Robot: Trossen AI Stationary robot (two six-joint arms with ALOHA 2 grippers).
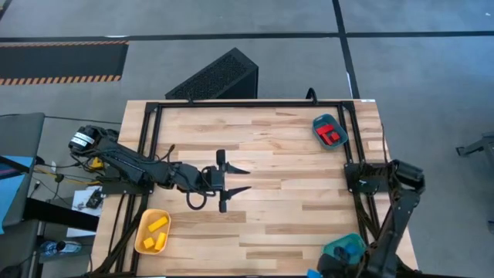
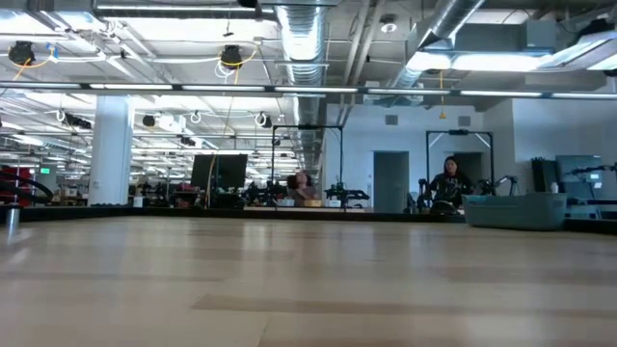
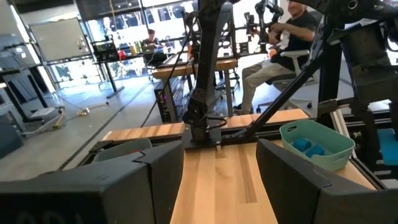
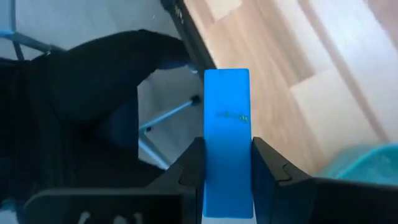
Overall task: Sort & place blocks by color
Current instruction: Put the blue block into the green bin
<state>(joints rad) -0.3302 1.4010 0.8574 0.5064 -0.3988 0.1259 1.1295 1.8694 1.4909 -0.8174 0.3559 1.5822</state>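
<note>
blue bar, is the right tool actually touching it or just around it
Touching. In the right wrist view the blue bar stands between the right tool's two fingers, both pressed against its sides with no gap.

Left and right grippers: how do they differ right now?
The left gripper is open and empty over the middle of the table; the right gripper is shut on a blue block near the table's edge, beside the teal tray. Both have dark two-finger jaws.
</note>
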